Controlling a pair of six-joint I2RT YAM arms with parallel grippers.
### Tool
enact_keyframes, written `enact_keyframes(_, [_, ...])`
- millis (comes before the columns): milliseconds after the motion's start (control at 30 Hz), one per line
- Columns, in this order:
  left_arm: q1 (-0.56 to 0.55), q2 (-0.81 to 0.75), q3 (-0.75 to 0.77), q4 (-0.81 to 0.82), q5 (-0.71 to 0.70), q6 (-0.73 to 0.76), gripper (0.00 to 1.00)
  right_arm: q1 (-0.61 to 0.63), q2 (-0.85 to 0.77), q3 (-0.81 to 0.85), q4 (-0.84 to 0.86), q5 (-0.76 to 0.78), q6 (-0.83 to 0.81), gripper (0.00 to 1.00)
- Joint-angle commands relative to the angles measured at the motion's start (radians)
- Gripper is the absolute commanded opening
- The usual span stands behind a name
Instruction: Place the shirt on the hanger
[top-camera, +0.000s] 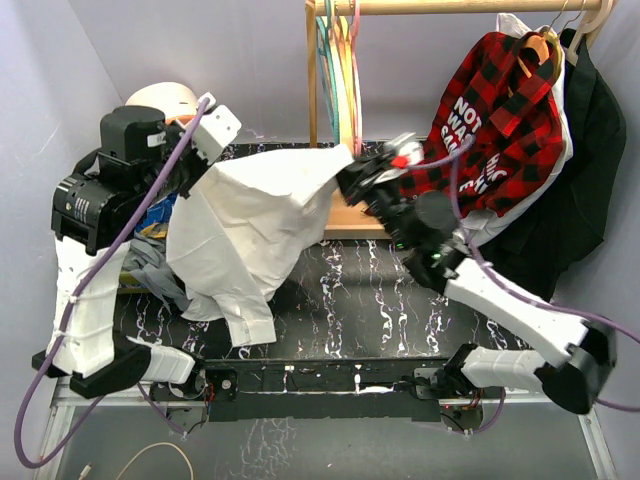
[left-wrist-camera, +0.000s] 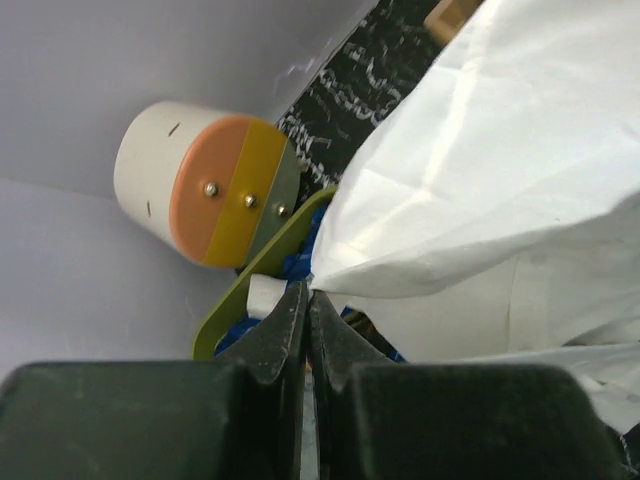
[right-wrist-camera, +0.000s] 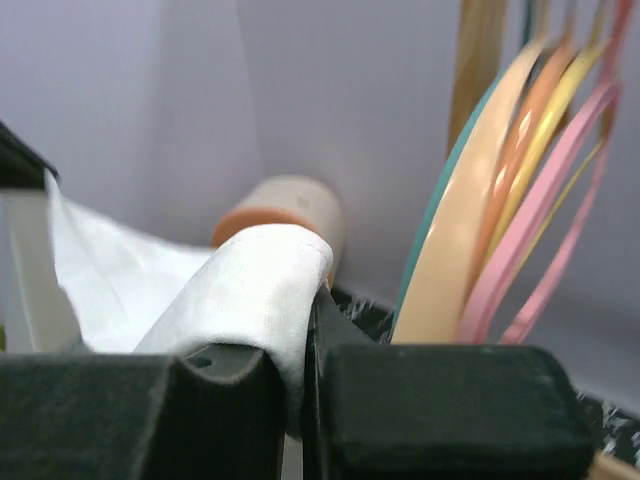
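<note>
Both tools were clenched on the shirt (top-camera: 250, 215): the left tool (left-wrist-camera: 307, 297) pinched one edge and the right tool (right-wrist-camera: 308, 300) a fold, the cloth spanning between them above the surface (top-camera: 400, 290). The pink hanger (right-wrist-camera: 548, 210) hung just beyond the right tool. Keeping the cloth taut should ease threading.

Partial white lettering, "NOT" and "WA", on the plaid shirt (top-camera: 505, 105)

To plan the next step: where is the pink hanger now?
In the top view, the pink hanger hangs from the wooden rail at upper centre, among other hangers, above the right gripper.
</note>
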Motion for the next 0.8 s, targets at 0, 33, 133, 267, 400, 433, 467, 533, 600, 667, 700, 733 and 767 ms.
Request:
enact_keyframes(0, [0.006, 0.069, 0.164, -0.03, 0.205, -0.062, 0.0, -0.002, -0.123, 0.22, -0.275, 0.128, -0.147, 0.08])
enact_keyframes(33, [0.006, 0.068, 0.193, 0.006, 0.228, -0.072, 0.0, -0.002, -0.131, 0.274, -0.333, 0.134, -0.156, 0.08])
enact_keyframes(133, [0.006, 0.032, 0.196, 0.169, 0.283, -0.105, 0.0, -0.002, -0.142, 0.426, -0.46, 0.133, -0.177, 0.08])
enact_keyframes(267, [0.006, 0.02, 0.309, 0.246, 0.315, -0.144, 0.0, -0.002, -0.136, 0.595, -0.53, 0.174, -0.247, 0.08])
enact_keyframes(400, [0.008, 0.049, 0.369, 0.271, 0.379, -0.168, 0.0, -0.002, -0.077, 0.812, -0.645, 0.224, -0.305, 0.08])
enact_keyframes(433, [0.011, 0.056, 0.385, 0.261, 0.4, -0.177, 0.0, -0.002, -0.065, 0.853, -0.674, 0.227, -0.307, 0.08])
enact_keyframes(467, [0.017, 0.055, 0.389, 0.257, 0.421, -0.184, 0.0, -0.002, -0.058, 0.88, -0.692, 0.229, -0.305, 0.08])
enact_keyframes(533, [0.038, 0.05, 0.365, 0.246, 0.44, -0.19, 0.0, -0.003, -0.061, 0.867, -0.709, 0.222, -0.292, 0.08])
enact_keyframes(600, [0.048, 0.04, 0.305, 0.234, 0.43, -0.189, 0.0, -0.002, -0.065, 0.813, -0.738, 0.226, -0.267, 0.08])
enact_keyframes(667, [0.059, 0.031, 0.207, 0.22, 0.428, -0.189, 0.0, -0.002, -0.086, 0.708, -0.75, 0.225, -0.206, 0.08])
enact_keyframes(700, [0.065, 0.031, 0.135, 0.214, 0.44, -0.192, 0.0, -0.002, -0.104, 0.639, -0.739, 0.213, -0.172, 0.08])
enact_keyframes(733, [0.07, 0.004, 0.076, 0.21, 0.454, -0.195, 0.0, -0.002, -0.123, 0.561, -0.729, 0.195, -0.133, 0.08])
enact_keyframes(767, [0.074, -0.005, 0.031, 0.203, 0.472, -0.196, 0.0, -0.002, -0.143, 0.484, -0.715, 0.174, -0.082, 0.08])
